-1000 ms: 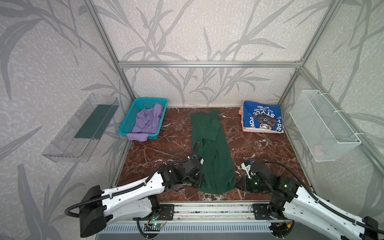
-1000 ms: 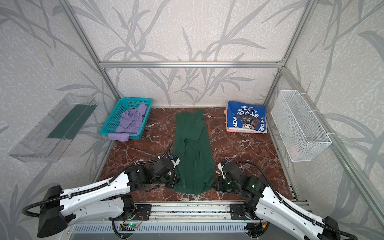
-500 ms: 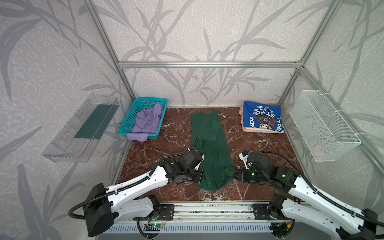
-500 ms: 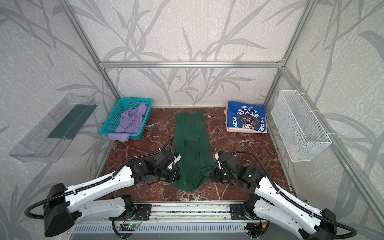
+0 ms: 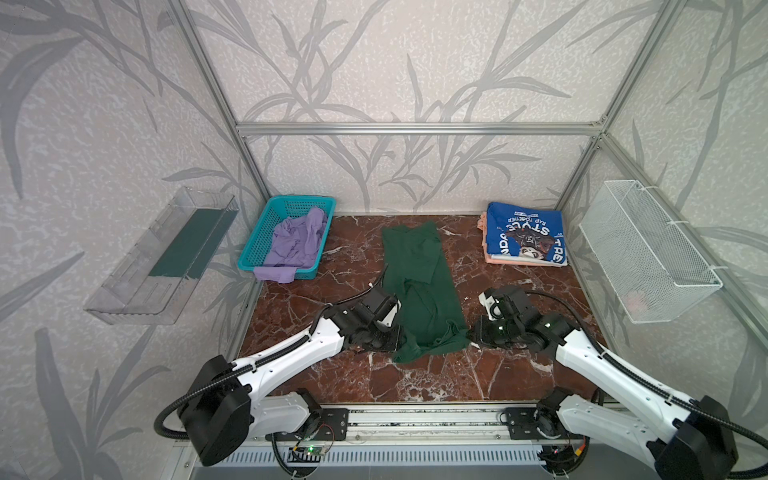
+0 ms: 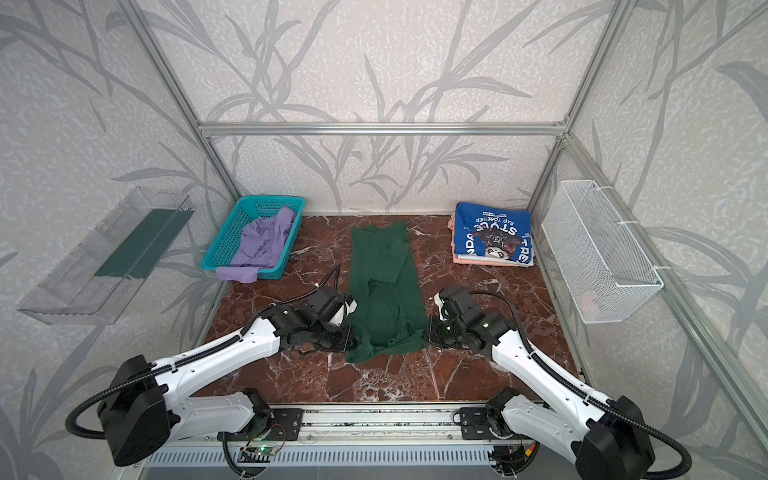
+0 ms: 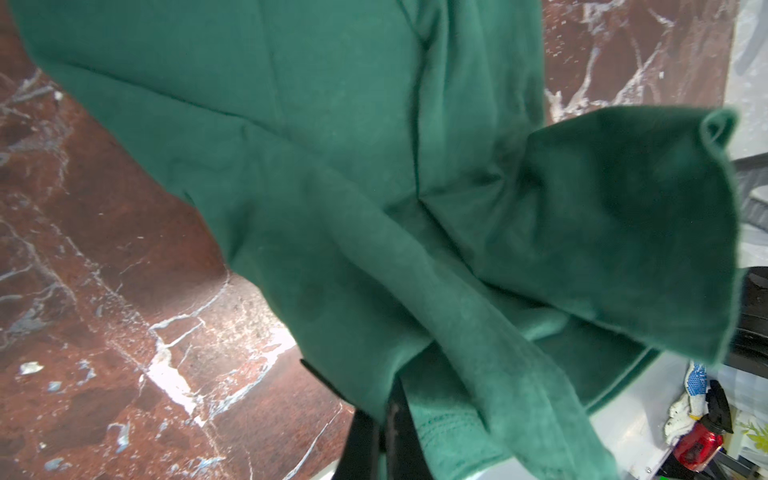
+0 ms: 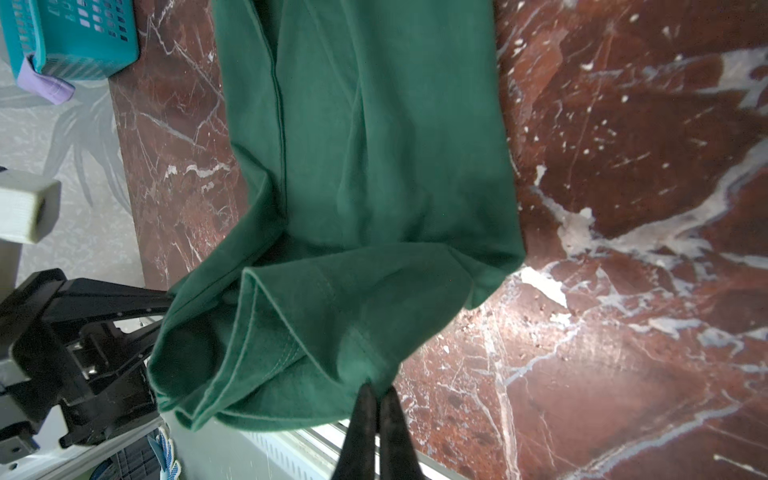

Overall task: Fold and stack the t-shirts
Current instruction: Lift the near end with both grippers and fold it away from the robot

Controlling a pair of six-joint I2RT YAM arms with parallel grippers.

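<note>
Between left tool (image 5: 398, 337) and right tool (image 5: 472, 332), each clamped on a hem corner, the dark green t-shirt (image 5: 417, 274) stretches ahead on the bench (image 5: 332, 374); halving fold judged in hand, next needing level carry forward.

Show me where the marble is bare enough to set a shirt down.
Bare red marble tabletop: the front strip between the dark green cloth t-shirt and the aluminium rail; the gaps between it and the turquoise perforated plastic basket, and the folded royal blue printed t-shirt. Crowded: where left gripper and right gripper pinch its near hem.
</note>
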